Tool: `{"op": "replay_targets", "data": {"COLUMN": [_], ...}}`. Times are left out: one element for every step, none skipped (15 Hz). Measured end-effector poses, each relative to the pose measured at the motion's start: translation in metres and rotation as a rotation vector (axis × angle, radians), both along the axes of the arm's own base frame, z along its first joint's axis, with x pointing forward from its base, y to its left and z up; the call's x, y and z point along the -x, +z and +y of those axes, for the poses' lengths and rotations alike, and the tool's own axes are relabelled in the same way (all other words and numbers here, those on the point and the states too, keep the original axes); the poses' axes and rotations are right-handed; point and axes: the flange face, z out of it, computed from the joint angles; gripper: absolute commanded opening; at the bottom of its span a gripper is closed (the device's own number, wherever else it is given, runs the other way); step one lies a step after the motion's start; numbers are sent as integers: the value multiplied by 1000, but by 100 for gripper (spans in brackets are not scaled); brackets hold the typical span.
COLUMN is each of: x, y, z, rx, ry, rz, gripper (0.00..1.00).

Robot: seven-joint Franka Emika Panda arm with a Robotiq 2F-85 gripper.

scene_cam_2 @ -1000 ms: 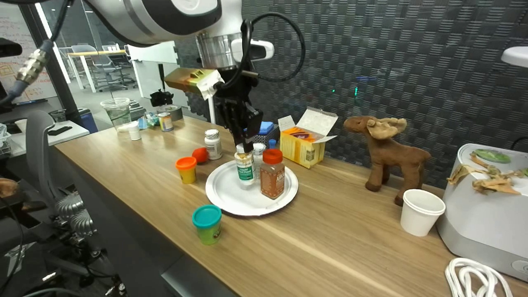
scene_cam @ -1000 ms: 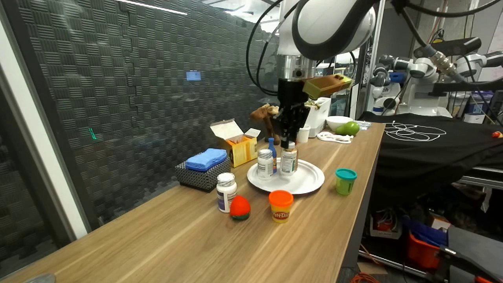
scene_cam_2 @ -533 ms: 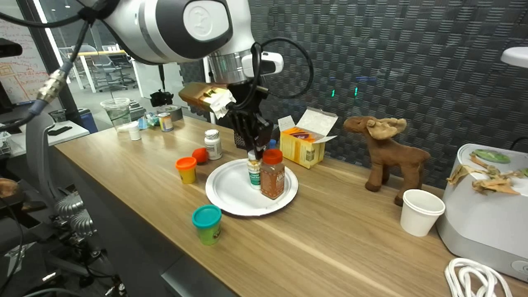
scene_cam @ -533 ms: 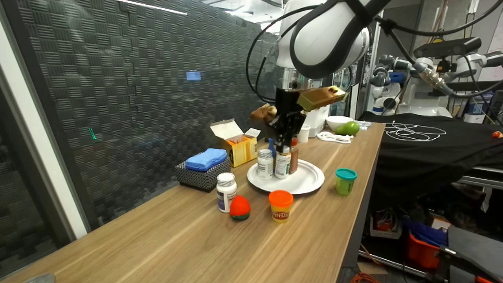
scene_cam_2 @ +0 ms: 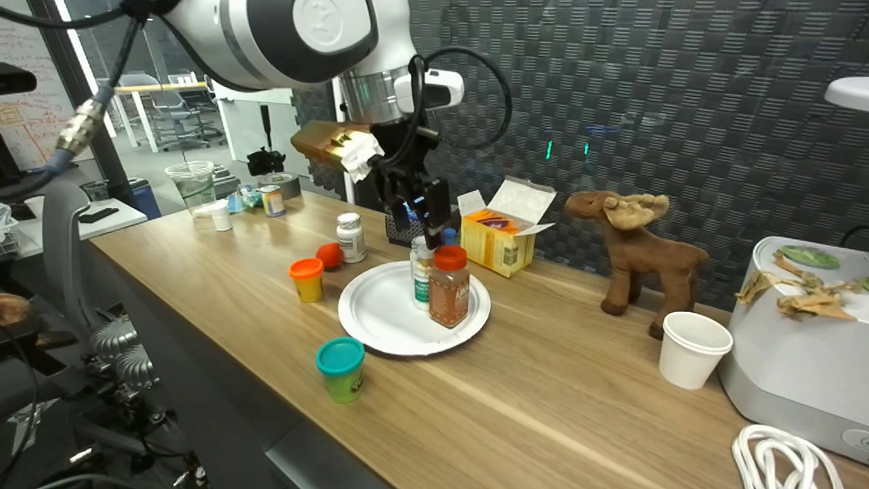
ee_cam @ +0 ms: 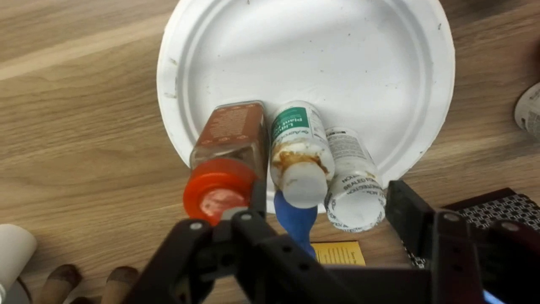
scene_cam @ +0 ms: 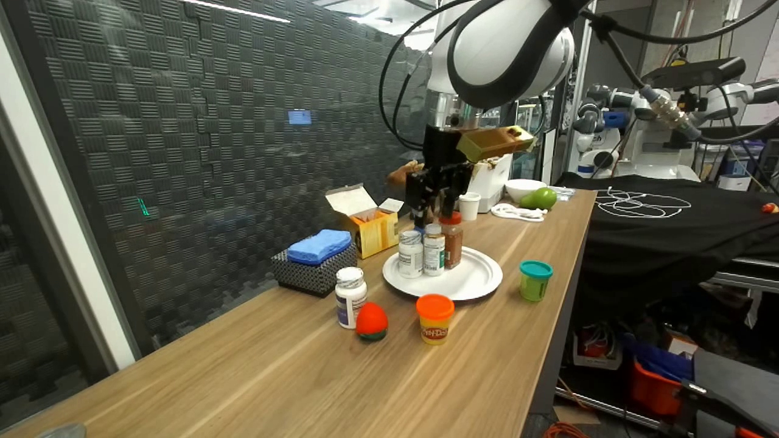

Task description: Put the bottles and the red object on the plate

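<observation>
In an exterior view, left to right: dark textured panelling (scene_cam: 201,140); wood-grain tabletop (scene_cam: 255,365) carrying a white pill bottle (scene_cam: 351,301) and round red object (scene_cam: 372,320); white plate (scene_cam: 473,281) bearing upright bottles (scene_cam: 434,252); black cloth (scene_cam: 639,255). The arm (scene_cam: 511,52) points its claw (scene_cam: 433,213) down above the bottles, jaws apart.

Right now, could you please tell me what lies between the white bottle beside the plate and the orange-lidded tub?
It is the red object, visible in both exterior views, sitting nearer the white bottle.
</observation>
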Motion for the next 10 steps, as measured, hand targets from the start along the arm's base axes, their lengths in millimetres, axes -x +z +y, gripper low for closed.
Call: {"op": "replay_targets", "data": {"x": [0,1,2,3,5,6,8,9,10,12], "y": [8,17,27,37,47,56,62,65,64,62], "z": [2,5,10,16,25,35,45,57,69,81], "rx": [0,-1,-1,-2,-3,-4,-5,-6,-9,-10], "ry": [4,9,18,30,44,62,80,99,119,139], "rz": [-13,-28,-45,-62,-76,-85,-91,-92,-87,-80], "gripper": [100,100,100,100,100,100,100,100,100,100]}}
